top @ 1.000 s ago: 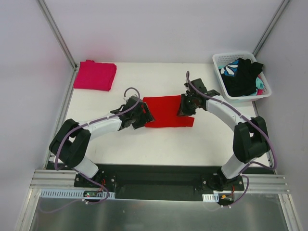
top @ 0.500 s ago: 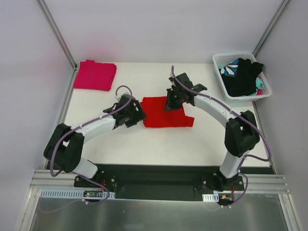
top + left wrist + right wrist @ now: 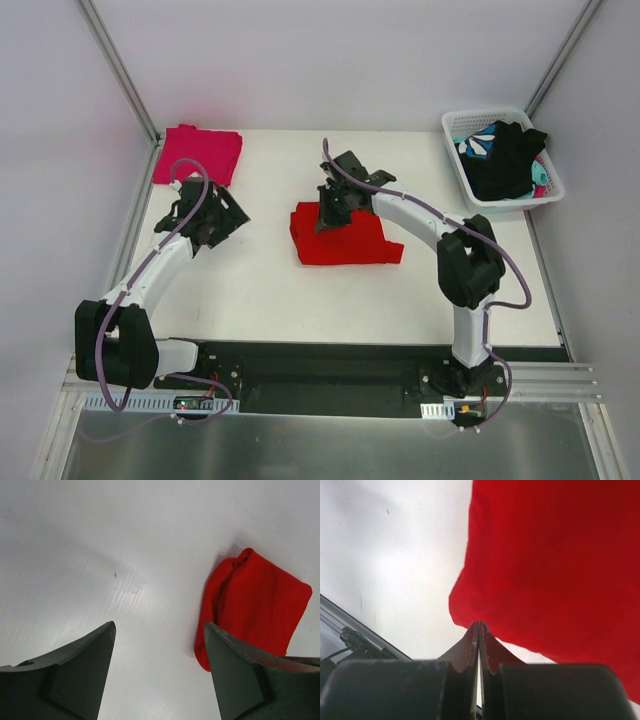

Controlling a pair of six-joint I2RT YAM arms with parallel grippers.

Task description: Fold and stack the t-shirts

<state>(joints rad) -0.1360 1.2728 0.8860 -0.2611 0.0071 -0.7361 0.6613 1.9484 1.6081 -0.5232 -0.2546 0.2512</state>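
Right gripper (image 3: 328, 212) fingers shut in the air above left part of red t-shirt (image 3: 355, 245), not touching it. Left gripper (image 3: 160, 626) wide, empty. Advise getting a grip before pulling.

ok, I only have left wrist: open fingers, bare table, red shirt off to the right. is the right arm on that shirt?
Observer: The right fingers are shut, tips in the air above the red shirt in the right wrist view. No cloth is pinched.
Operator: any stack started yet?
Observer: The top view shows one folded pink shirt lying alone at the far left corner of the table.
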